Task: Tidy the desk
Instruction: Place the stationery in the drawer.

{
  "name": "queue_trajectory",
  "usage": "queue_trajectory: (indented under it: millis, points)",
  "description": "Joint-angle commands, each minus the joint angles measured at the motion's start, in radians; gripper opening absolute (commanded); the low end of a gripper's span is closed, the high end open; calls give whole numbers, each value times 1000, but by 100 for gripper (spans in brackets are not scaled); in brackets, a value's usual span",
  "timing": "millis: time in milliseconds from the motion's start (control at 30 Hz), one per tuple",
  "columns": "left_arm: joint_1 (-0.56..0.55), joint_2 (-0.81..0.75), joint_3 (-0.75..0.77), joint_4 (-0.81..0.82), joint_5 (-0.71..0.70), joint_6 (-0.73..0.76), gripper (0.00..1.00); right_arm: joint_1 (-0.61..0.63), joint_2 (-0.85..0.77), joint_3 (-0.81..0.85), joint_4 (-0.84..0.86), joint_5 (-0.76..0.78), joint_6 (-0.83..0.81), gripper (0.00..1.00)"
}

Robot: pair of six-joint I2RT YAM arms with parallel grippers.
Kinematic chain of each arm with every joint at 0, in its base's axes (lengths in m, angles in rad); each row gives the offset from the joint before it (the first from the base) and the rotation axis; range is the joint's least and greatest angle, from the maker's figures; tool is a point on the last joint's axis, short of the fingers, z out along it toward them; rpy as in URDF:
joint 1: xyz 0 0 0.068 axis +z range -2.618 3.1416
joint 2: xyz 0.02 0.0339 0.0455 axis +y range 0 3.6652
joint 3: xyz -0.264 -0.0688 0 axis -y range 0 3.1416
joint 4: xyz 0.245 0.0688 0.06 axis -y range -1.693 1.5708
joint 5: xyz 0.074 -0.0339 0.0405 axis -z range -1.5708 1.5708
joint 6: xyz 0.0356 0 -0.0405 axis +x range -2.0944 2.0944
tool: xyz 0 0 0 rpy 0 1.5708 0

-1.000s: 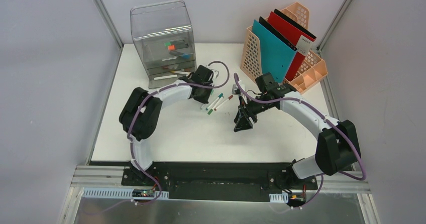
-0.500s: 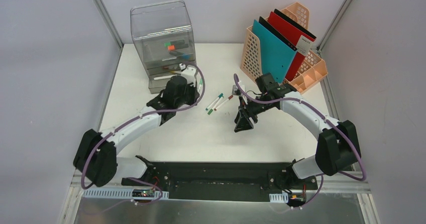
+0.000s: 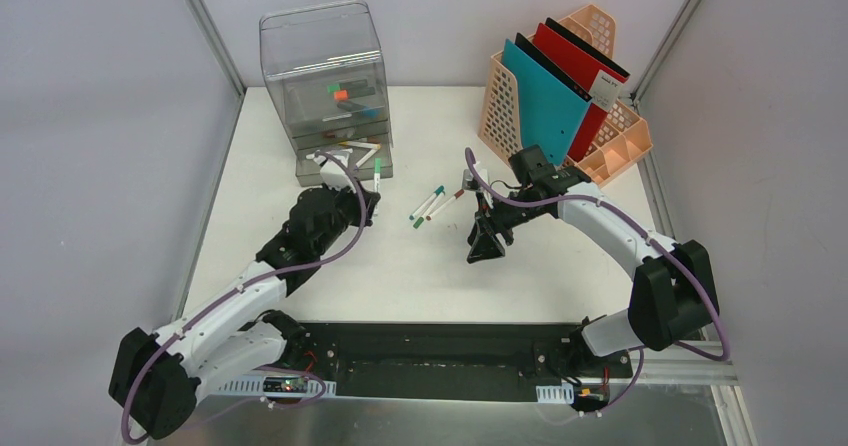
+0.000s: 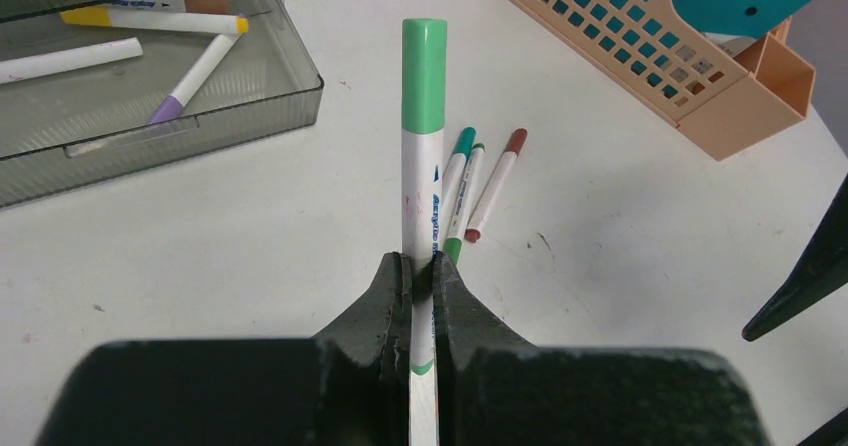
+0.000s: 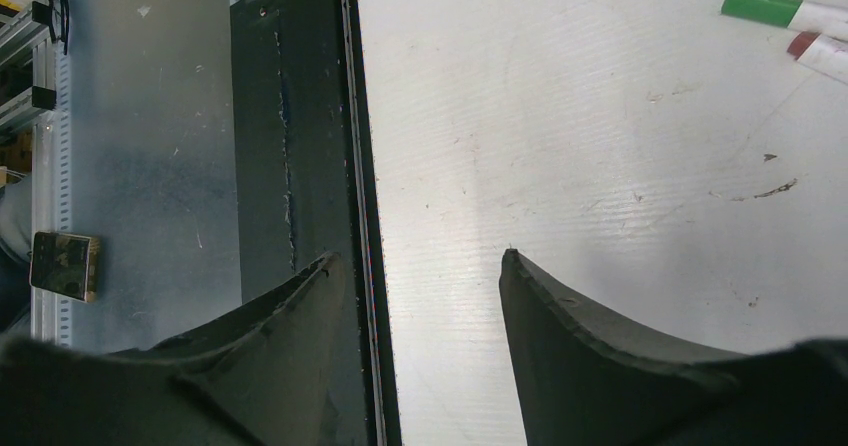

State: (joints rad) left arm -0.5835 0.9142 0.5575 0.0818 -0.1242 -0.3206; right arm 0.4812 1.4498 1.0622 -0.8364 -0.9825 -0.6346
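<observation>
Over the left half of the desk [image 3: 400,276], the left arm is folded, elbow sharply bent out at the front left. Its left gripper [image 4: 420,271] is pinched narrow on a green-capped marker [image 4: 424,136], a white barrel with blue print that juts forward, cap outermost, near the front corner of the drawer unit [image 3: 325,76]. The right arm arches over the desk's middle. The right gripper [image 5: 420,256] points down at the white top, jaws spread and nothing between them.

The drawer unit is smoky clear plastic, boxy with rounded top edges. The file holder [image 3: 615,151] is peach lattice plastic and holds a teal folder [image 3: 540,101] and a red folder [image 3: 572,58]. The desk is flat, matt white and fills the floor between the grey walls [image 3: 100,116].

From above, the three loose markers [image 4: 480,181] are hard to tell apart; the left wrist view shows their caps as teal, green and red-brown. It also shows a yellow-capped pen and a purple-capped one in the open bottom drawer [image 4: 150,116]. The right wrist view shows the desk's fine ribbed grain, small dark scuffs and the black rail [image 5: 310,166] at its edge.
</observation>
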Motion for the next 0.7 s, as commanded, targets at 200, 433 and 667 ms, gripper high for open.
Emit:
queue_trajectory:
  millis: [200, 433, 667]
  points:
    - [-1, -132, -78, 69, -92, -58, 0, -4, -37, 44, -1, -7, -29, 62]
    - [1, -121, -82, 78, -151, -74, 0, -4, -38, 44, -1, -9, -29, 61]
    - [30, -59, -81, 165, -244, -149, 0, -3, -43, 43, 0, -11, -30, 61]
